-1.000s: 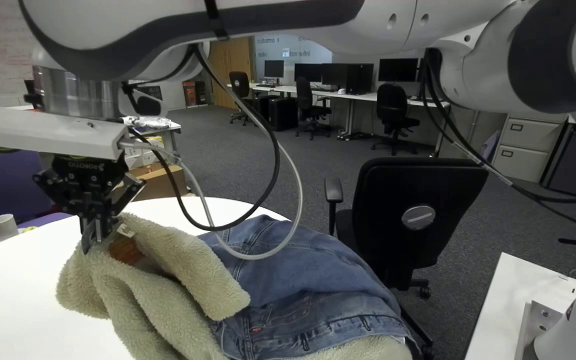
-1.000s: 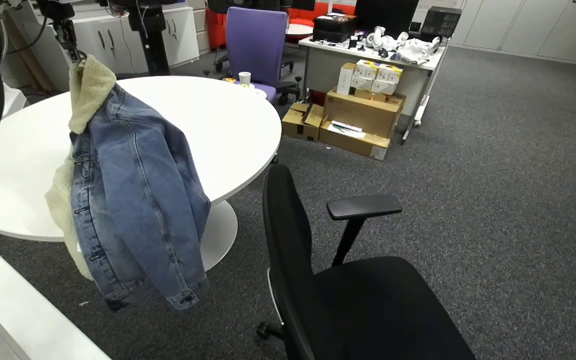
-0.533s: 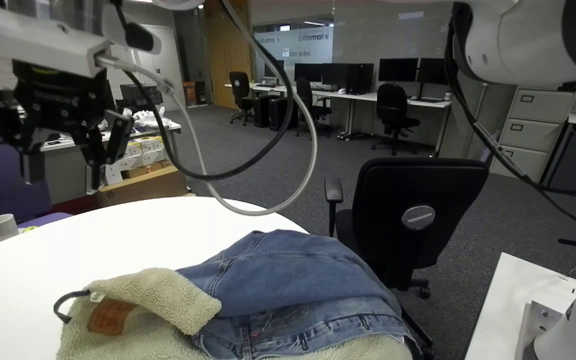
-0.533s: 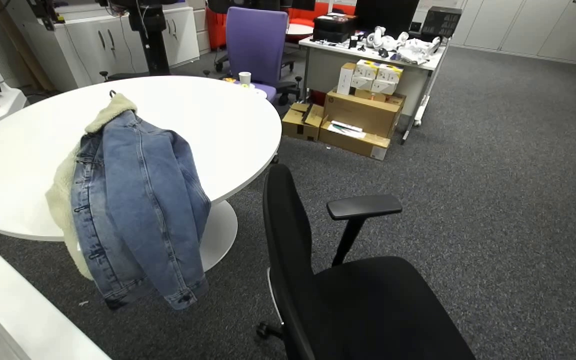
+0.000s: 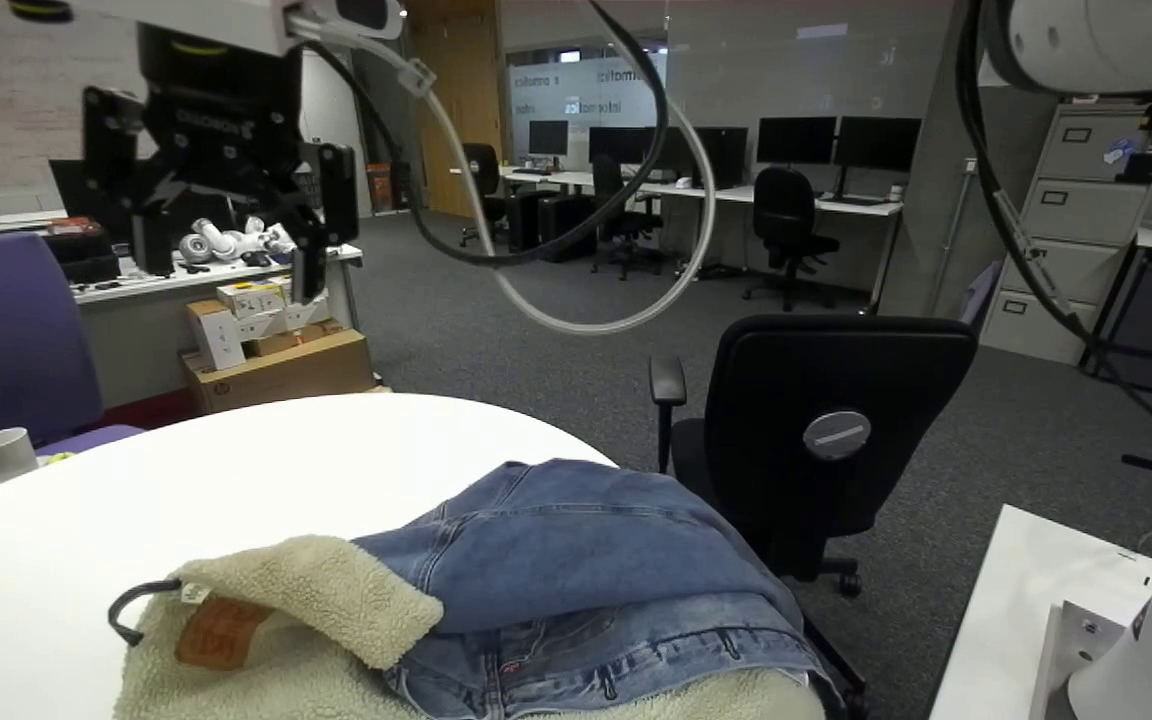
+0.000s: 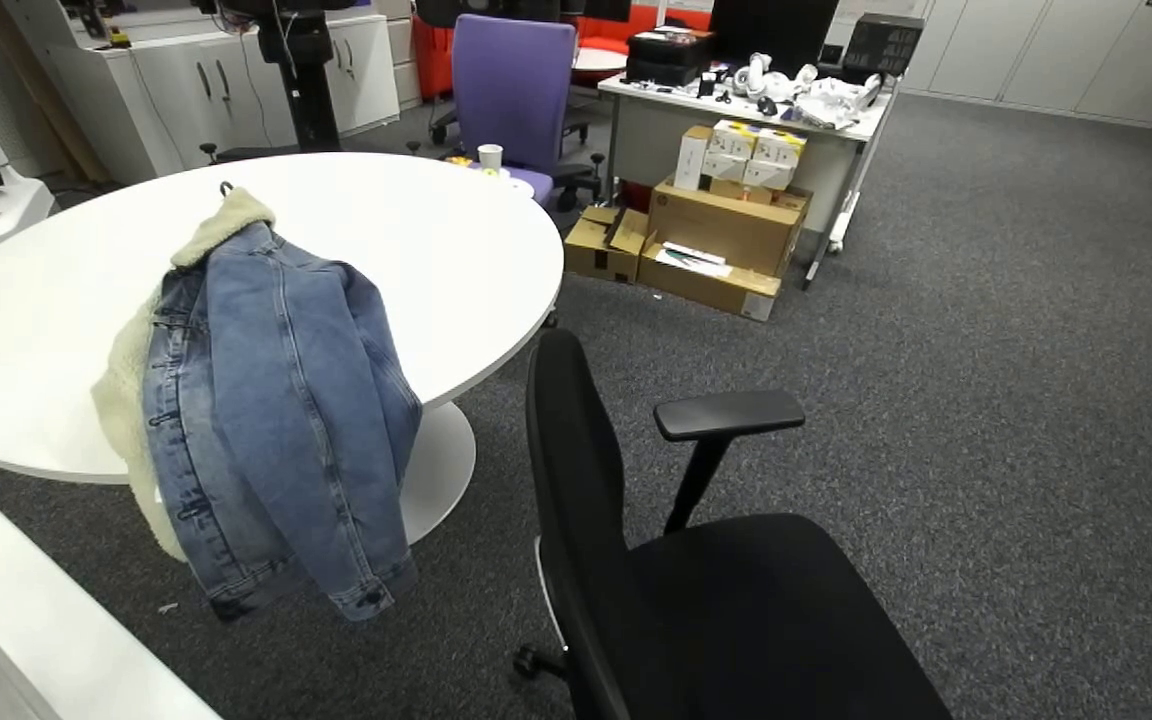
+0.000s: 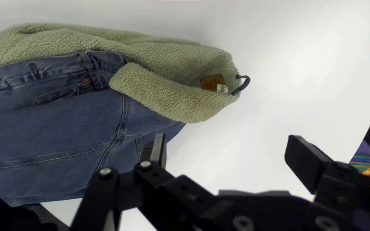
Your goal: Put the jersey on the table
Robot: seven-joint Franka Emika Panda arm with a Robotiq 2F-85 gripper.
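Observation:
The jersey point(image 6: 286, 380), blue denim with a cream fleece lining, lies partly on the white round table point(image 6: 456, 260). Its lower part and a sleeve hang over the table's rim. In an exterior view the jersey's denim point(image 5: 576, 540) and brown label point(image 5: 221, 633) show, the fleece collar resting flat on the tabletop. A dark loop point(image 7: 245, 85) sticks out from the collar in the wrist view. High above the table, my gripper point(image 5: 231, 278) stands open, apart from the jersey. Only bare tabletop shows between its fingers point(image 7: 307, 160) in the wrist view.
A black office chair point(image 6: 586, 500) stands close to the table on the floor. Beyond the table is a purple chair point(image 6: 514, 90) with a white cup point(image 6: 489, 156) on its seat. Cardboard boxes point(image 6: 726, 230) sit under a desk. A white surface point(image 5: 1046, 610) carries the arm's base.
One second ago my gripper was shut at the jersey's collar, holding it raised. The jaws opened, the collar dropped onto the table, and the gripper moved up and away.

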